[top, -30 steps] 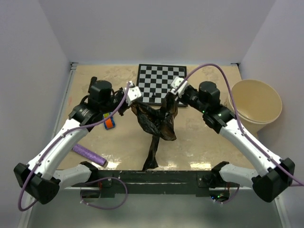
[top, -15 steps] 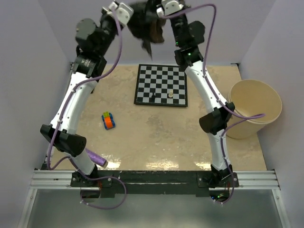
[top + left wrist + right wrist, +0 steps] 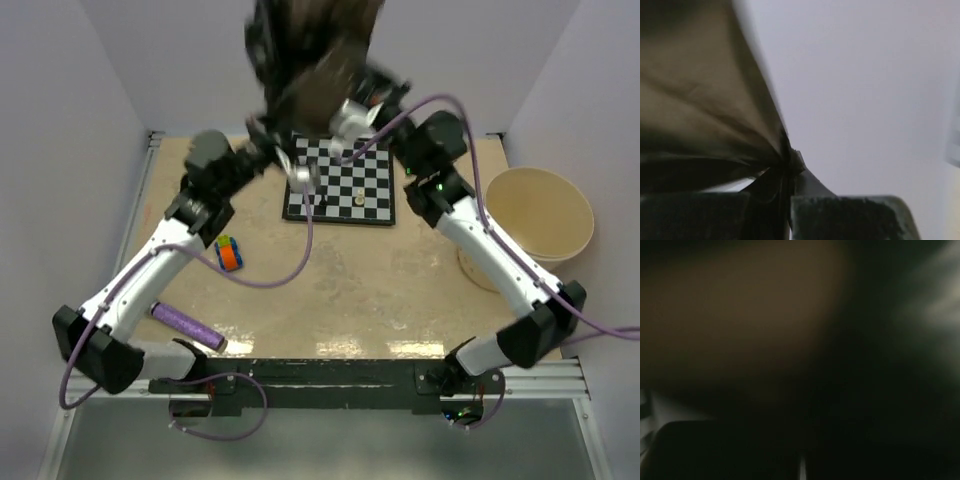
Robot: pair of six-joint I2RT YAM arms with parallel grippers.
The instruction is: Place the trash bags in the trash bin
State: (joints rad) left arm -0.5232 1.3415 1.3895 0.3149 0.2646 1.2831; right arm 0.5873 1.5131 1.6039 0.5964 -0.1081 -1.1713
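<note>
Trash bag (image 3: pixel 312 55), a large sheet of glossy black film, is bunched and blurred high above the table, close under the overhead camera and over the far edge of the chessboard (image 3: pixel 340 190). The sheet is held up in the air between the two raised arms and touches nothing on the table.

The trash bin (image 3: pixel 540 205), a wide cream bucket, stands at the right edge of the table, well apart from the bag. As far as the overhead view shows, nothing lies inside it. By that evidence the task is only partly done: the bag is gripped and off the table, but it must be carried across to the right, brought over the bin's mouth and released there.

The left gripper (image 3: pixel 789 167) has its jaws pressed together on a pinch of the film, which fans out in taut folds from that point. The right gripper (image 3: pixel 325 98) reaches into the same dark bunch. Its own camera is smothered by dark film, so the fingers barely show; its jaws are together, apparently clamped on the bag as well.
</note>
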